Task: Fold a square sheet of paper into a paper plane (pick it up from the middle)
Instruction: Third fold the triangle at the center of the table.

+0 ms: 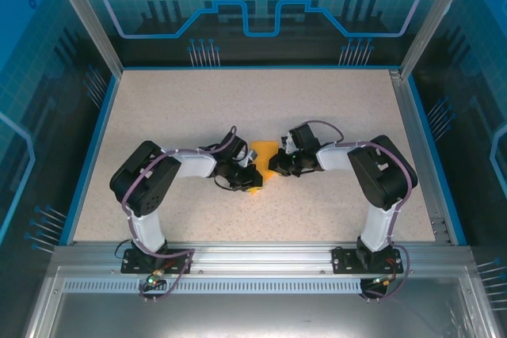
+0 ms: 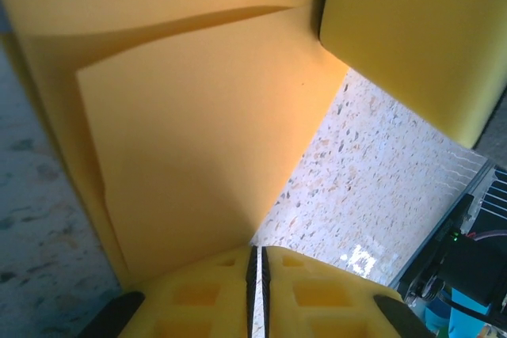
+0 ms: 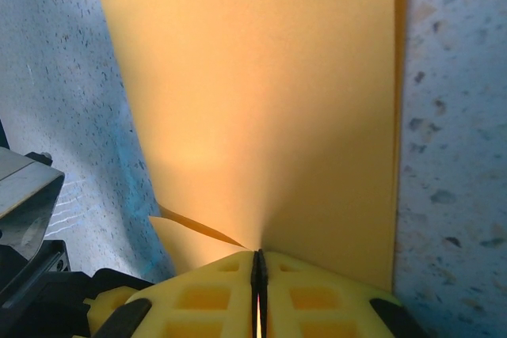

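Jaws of the left gripper [image 1: 250, 177] stand together, clamped on the sheet of paper [image 1: 264, 150]. In the left wrist view its yellow pads [image 2: 198, 298] meet along a thin dark seam, and the orange-yellow sheet [image 2: 198, 156] runs up and away from that seam. Jaws of the right gripper [image 1: 277, 166] are likewise together and clamped on the same sheet. In the right wrist view the pads [image 3: 317, 298] are pressed shut, and the paper [image 3: 261, 100] rises directly out of the line between them. The sheet spans the gap between the two sets of jaws, each gripping an opposite side. It is plain and unmarked. Ahead of the left jaws it lies in two layers, one edge overlapping the other along a slanted line, with a curled fold above. A rounded yellow pad [image 2: 412, 37] sits up and to the right of the left jaws, against the sheet's far edge. Speckled table [image 1: 198, 108] shows beyond the paper on both sides of each pair of jaws. Whether the sheet touches the table cannot be told.
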Tool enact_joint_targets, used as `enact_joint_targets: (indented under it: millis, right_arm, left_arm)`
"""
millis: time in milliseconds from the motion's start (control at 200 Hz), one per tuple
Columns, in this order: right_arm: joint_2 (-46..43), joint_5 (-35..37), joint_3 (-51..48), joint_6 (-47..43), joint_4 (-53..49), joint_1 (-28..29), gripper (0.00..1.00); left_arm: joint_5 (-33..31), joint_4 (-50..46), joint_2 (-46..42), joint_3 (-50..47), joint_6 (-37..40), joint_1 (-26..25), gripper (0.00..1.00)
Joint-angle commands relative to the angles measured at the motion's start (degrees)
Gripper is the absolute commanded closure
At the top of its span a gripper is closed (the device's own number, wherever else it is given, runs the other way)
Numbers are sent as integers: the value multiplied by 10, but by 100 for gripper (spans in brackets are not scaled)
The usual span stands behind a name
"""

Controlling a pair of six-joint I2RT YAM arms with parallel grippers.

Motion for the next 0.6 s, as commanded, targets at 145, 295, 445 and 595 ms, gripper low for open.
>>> enact_joint_targets:
  millis: [145, 295, 445, 595]
  right_arm:
    - [23, 40, -2, -17, -51, 5, 88]
    - [23, 37, -2, -13, -48, 5, 88]
    - [20, 36, -2, -10, -48, 6, 87]
    - [18, 36, -2, -8, -48, 5, 87]
  left_arm:
    - [-24, -59, -32, -63, -22, 7, 84]
    - [-10, -51, -55, -79, -38, 7, 83]
    - [-15, -62, -100, -82, -44, 7, 83]
    - [-16, -38, -135, -65, -59, 7, 80]
